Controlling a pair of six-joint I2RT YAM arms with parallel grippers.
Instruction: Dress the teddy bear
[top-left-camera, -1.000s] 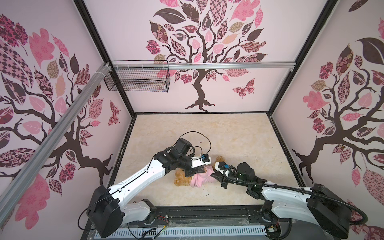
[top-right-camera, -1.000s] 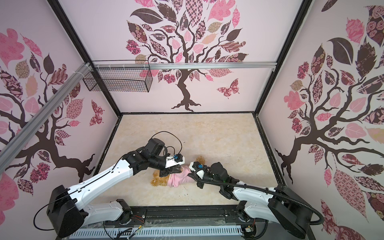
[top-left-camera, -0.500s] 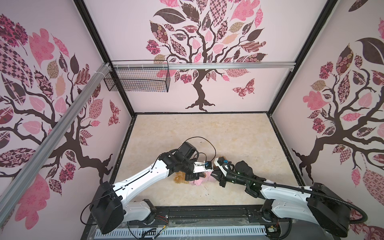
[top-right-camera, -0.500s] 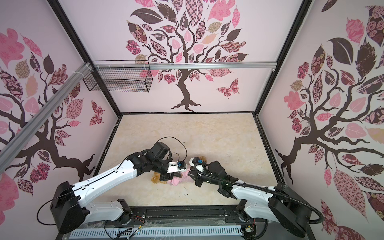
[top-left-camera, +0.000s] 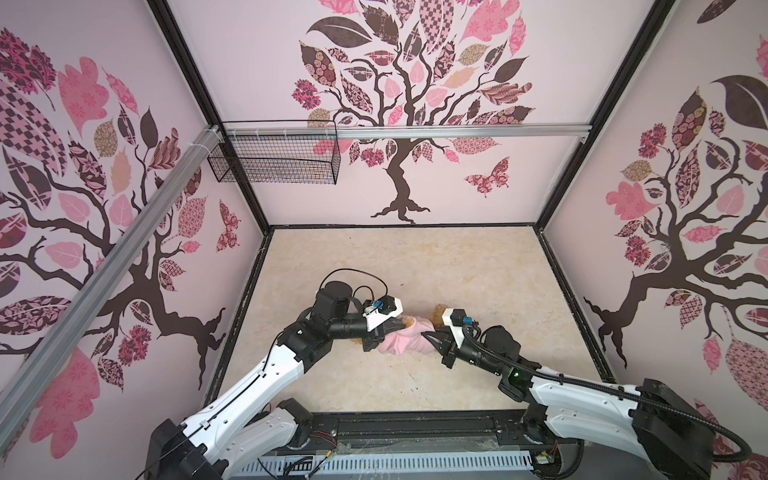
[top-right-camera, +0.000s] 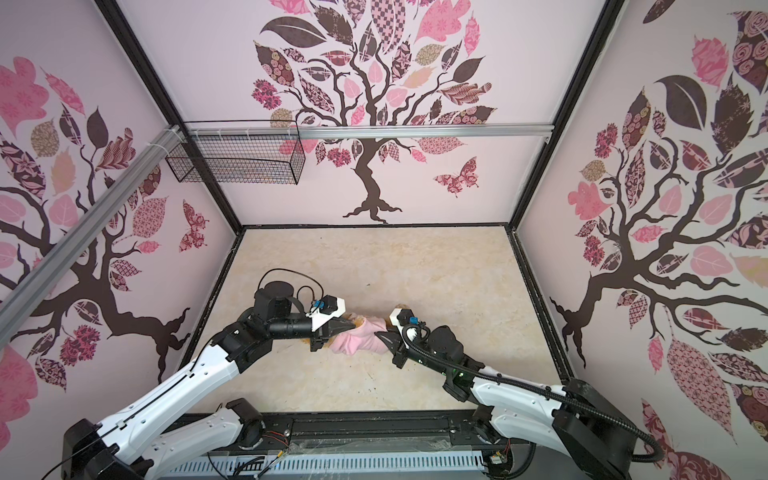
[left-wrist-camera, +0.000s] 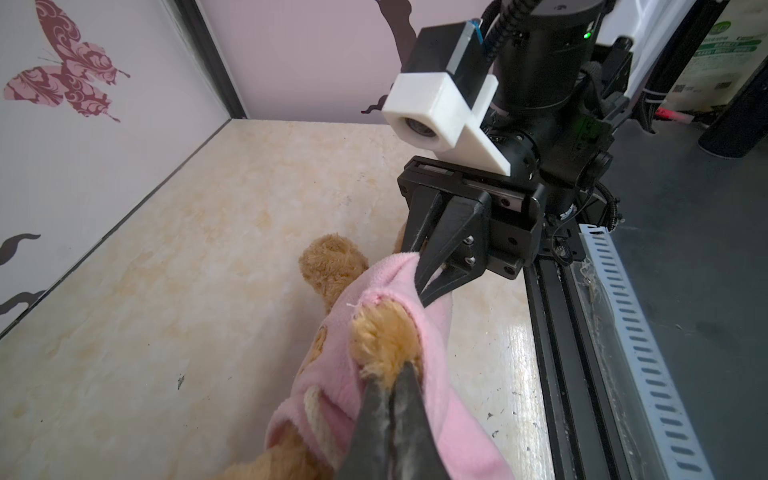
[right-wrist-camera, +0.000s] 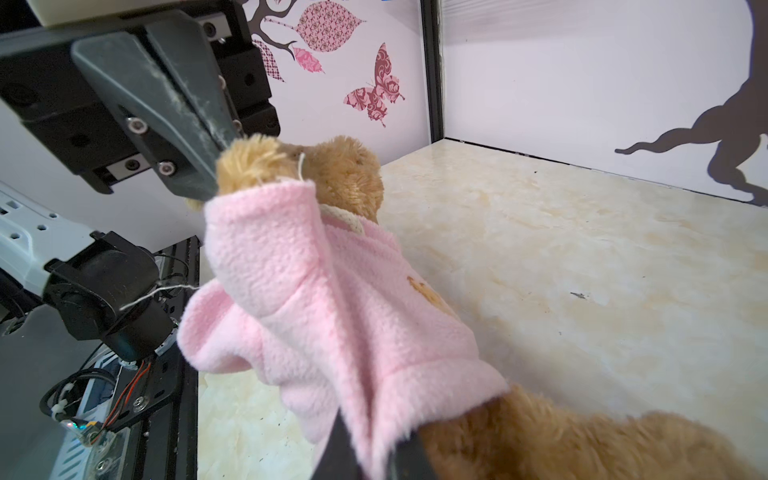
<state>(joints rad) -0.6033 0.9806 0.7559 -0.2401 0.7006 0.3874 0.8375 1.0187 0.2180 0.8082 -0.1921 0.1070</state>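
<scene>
Bear (left-wrist-camera: 332, 266) stretched between both arms, with left fingers (left-wrist-camera: 370, 424) pinching its paw (left-wrist-camera: 384, 340) and right fingers (left-wrist-camera: 453, 232) clamping the shirt (right-wrist-camera: 316, 291) hem.

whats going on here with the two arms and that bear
Two robot arms are dressing the teddy bear in a pink shirt. The left hand is shut on a furry paw poking out of one sleeve, and the right hand pinches the shirt's hem. The shirt covers the bear's body, its head showing above the collar; both are strung between the hands near the front edge of the table.
</scene>
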